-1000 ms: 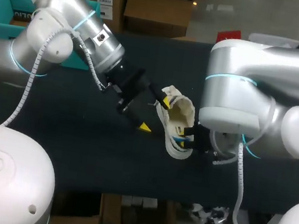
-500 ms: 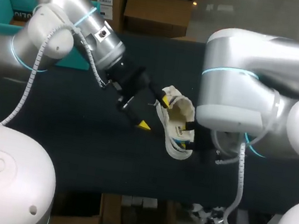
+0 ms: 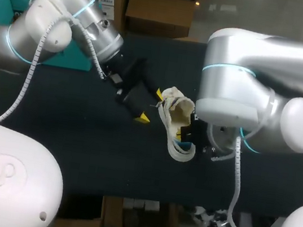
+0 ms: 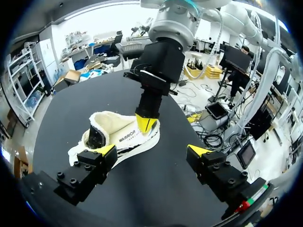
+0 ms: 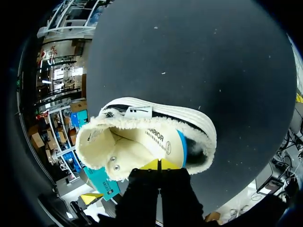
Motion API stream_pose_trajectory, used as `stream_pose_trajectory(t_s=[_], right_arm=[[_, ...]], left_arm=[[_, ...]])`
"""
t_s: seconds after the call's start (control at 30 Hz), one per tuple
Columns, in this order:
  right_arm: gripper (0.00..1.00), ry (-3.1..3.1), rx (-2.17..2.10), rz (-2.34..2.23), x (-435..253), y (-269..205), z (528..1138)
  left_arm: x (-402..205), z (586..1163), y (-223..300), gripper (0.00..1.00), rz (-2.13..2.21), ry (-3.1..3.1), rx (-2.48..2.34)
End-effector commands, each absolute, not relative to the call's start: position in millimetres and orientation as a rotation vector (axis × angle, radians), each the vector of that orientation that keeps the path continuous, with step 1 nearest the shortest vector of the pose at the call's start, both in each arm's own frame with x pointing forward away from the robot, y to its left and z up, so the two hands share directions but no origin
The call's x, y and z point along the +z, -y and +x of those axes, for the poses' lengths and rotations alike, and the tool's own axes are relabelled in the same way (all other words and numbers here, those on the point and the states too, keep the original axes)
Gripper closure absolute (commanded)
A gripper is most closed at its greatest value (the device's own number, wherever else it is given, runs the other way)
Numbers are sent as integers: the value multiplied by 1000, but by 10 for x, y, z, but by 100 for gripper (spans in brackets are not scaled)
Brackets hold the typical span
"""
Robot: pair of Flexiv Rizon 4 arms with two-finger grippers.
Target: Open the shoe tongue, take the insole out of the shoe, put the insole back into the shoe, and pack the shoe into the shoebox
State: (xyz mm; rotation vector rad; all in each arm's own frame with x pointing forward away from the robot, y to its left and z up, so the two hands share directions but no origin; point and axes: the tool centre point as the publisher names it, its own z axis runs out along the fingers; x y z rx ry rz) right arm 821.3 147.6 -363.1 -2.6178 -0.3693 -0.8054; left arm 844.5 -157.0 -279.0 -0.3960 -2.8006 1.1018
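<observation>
Shoe [image 3: 177, 113] on table [image 3: 78, 148], insole [image 5: 156, 142] between right jaws

Left arm [image 3: 56, 25], right arm [image 3: 246, 88]: silver rounded shells, teal rings [image 3: 226, 69], white ribbed cables [image 3: 29, 81]; black screwed jaws, yellow tips [image 4: 198, 150].

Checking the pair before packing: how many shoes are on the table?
1: a fleece-lined shoe ahead of the open left hand, with the right hand at its opening. The right arm may hide another.
</observation>
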Motion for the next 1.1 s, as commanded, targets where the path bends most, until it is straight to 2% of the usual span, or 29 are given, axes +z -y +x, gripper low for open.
stream_pose_trajectory(t_s=[0.03,0.37,0.53,0.8,1.1], right_arm=[[100,376,-761,-2617,-3711,-1447,8282],[100,368,-739,-2619,-3802,-1374,8260],[100,373,-711,-2619,-3880,-1369,8294],[100,386,-678,-2588,-3977,-1339,8319],[100,485,-805,-2491,-3382,-1098,8120]], left_arm=[[-2639,8406,1477,0,-16,2921,1030],[-2639,8406,1477,0,-16,2921,1030],[-2632,8660,1516,0,941,3029,761],[-2632,8660,1516,0,941,3029,761],[-2632,8660,1516,0,941,3029,761]])
